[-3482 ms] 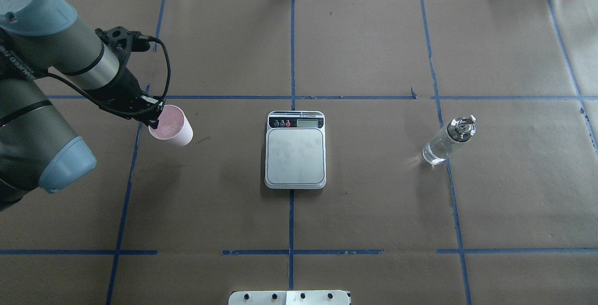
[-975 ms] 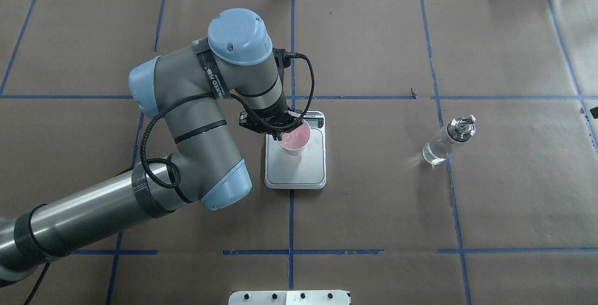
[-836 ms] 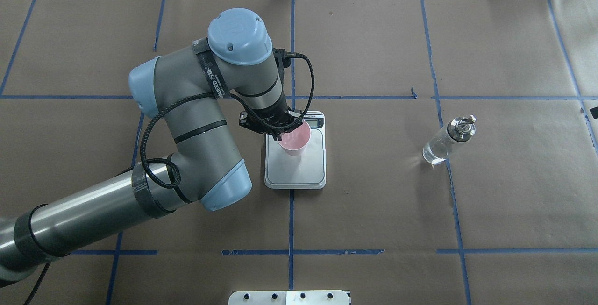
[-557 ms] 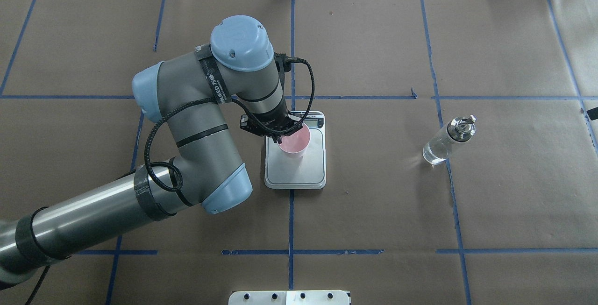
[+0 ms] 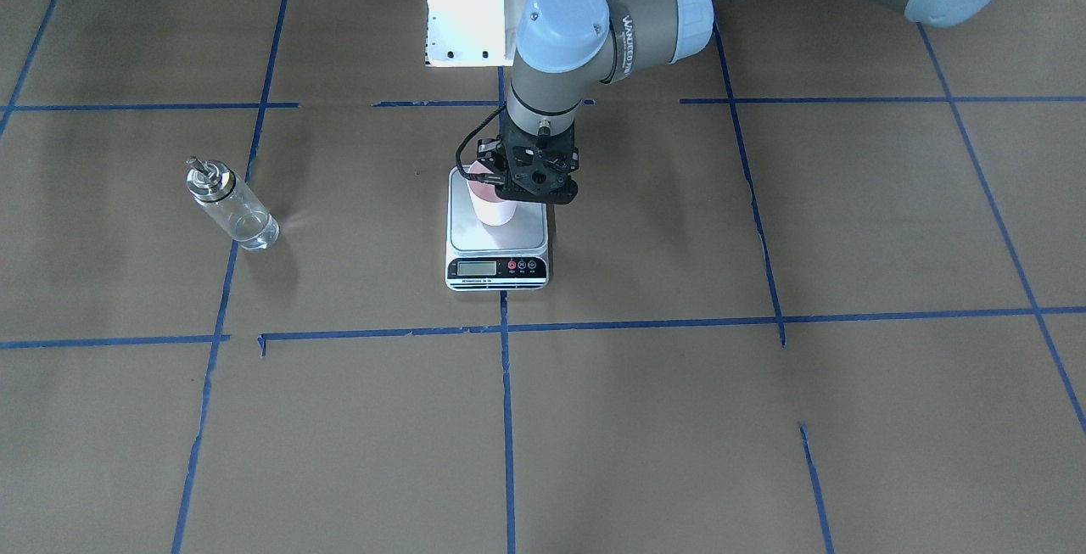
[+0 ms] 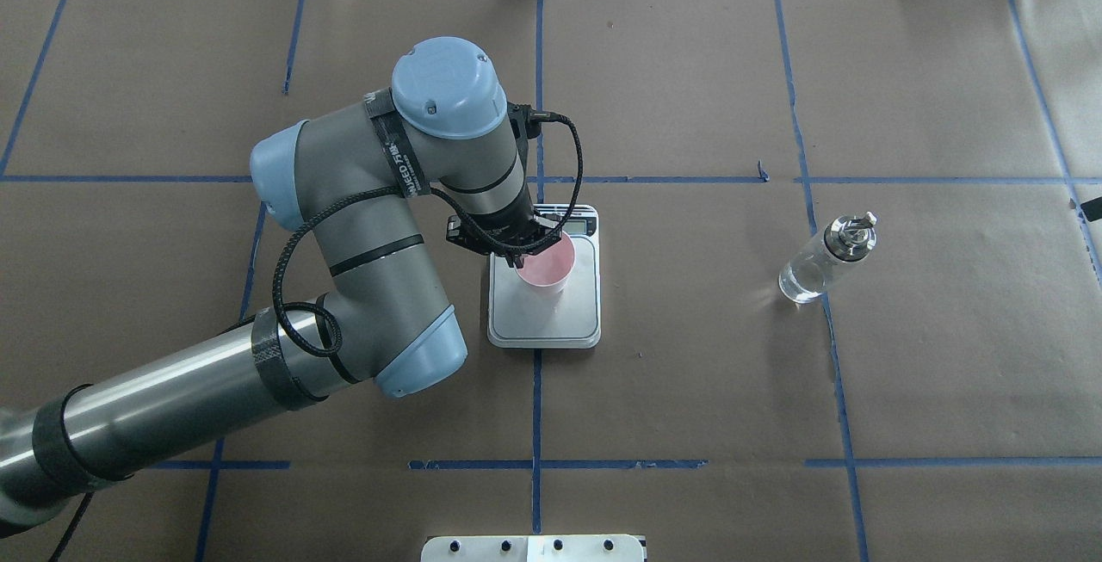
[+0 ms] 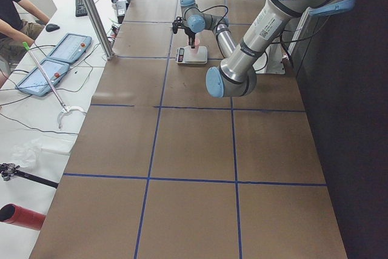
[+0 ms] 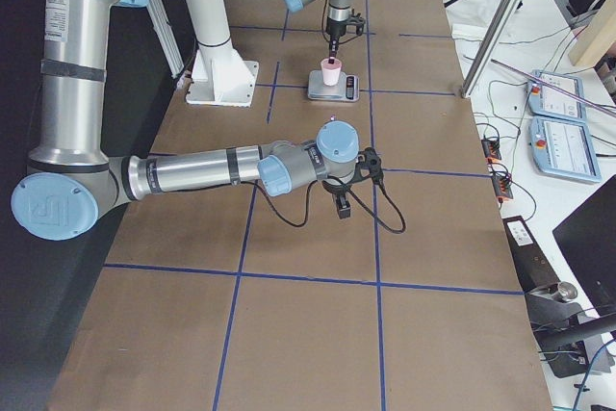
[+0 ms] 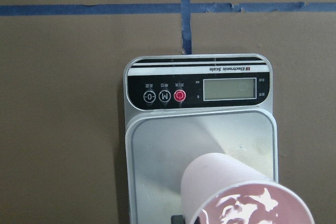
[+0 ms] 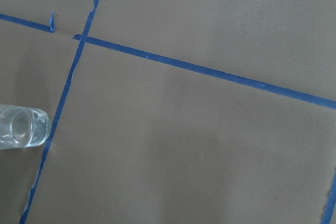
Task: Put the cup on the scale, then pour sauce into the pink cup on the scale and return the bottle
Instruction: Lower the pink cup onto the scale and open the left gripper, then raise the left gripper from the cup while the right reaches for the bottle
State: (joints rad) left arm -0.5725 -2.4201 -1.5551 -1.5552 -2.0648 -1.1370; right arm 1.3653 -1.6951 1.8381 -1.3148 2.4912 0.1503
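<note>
The cup (image 6: pixel 545 262), white outside and pink inside, is upright over the far half of the scale (image 6: pixel 544 321). My left gripper (image 6: pixel 518 256) is shut on its rim from above. The front view shows the cup (image 5: pixel 493 208) with its base at the platform of the scale (image 5: pixel 496 237); I cannot tell whether it rests there. In the left wrist view the cup (image 9: pixel 231 187) sits below the scale's display (image 9: pixel 229 88). The clear bottle (image 6: pixel 826 259) stands alone to the right. My right gripper (image 8: pixel 340 207) hovers near it; I cannot tell if it is open.
The white robot base plate (image 6: pixel 534 547) lies at the near table edge. Blue tape lines (image 6: pixel 537 71) grid the brown paper. The left side view shows a person (image 7: pixel 15 10) and tablets (image 7: pixel 51 65) beside the table.
My left arm has carried the cup from the table's left side to the scale. In the last second arm and cup have shifted only slightly. The bottle has not moved.
</note>
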